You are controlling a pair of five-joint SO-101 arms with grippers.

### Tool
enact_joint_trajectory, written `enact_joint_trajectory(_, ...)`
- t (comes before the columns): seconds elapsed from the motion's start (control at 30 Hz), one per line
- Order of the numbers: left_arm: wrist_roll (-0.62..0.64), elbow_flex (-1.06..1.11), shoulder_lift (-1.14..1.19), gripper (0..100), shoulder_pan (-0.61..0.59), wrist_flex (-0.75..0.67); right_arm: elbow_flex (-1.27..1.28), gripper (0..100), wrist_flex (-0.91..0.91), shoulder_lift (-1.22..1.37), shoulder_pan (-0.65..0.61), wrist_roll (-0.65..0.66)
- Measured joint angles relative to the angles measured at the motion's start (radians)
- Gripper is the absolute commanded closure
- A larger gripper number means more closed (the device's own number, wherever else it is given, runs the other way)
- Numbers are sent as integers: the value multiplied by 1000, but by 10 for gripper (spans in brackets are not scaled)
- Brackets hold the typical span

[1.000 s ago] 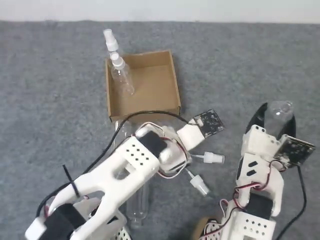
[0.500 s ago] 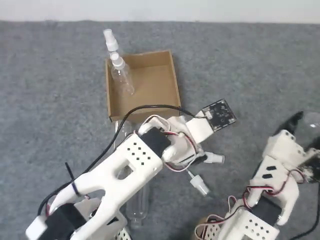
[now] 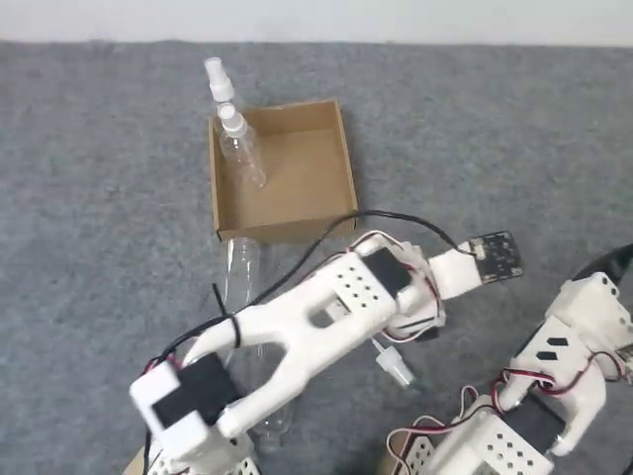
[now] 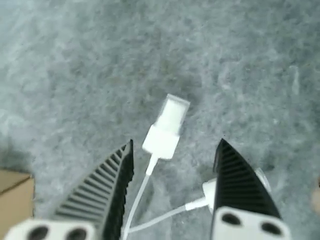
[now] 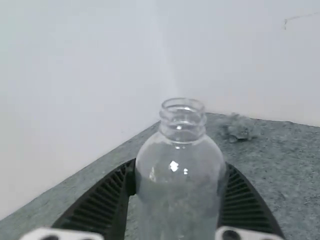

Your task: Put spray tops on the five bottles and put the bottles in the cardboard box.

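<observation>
Grey carpeted tabletop carries an open brown cardboard box; one clear plastic bottle with a white sprayer leans inside its corner, and another capped bottle sits just beyond that corner. A clear uncapped bottle lies in front of the box. The right jaws are clamped on a clear open-necked bottle. The left jaws stand apart above a loose white spray top, a second loose top nearby.

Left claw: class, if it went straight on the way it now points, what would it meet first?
Probably the white spray top lying on the grey carpet, framed by the open left claw. How far off it lies is unclear.
</observation>
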Motion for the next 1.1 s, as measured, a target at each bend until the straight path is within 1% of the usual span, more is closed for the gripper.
enact_joint_trajectory(0.07, 0, -35, 40, 757, 11, 6, 0, 819, 0, 0, 3, 0)
enact_joint_trajectory(0.33, -5, -212, 209, 758, 9, 129, 0, 819, 0, 0, 3, 0)
enact_joint_trajectory(0.4, -6, -253, 242, 776, 9, 158, 0, 819, 0, 0, 2, 0)
enact_joint_trajectory(0.5, -41, -316, 285, 789, 3, 212, 0, 819, 0, 0, -18, 0)
enact_joint_trajectory(0.63, -58, -384, 339, 790, -8, 264, 0, 819, 0, 0, -15, 0)
enact_joint_trajectory(1.1, -58, -489, 491, 791, -6, 287, 0, 819, 0, 0, -15, 0)
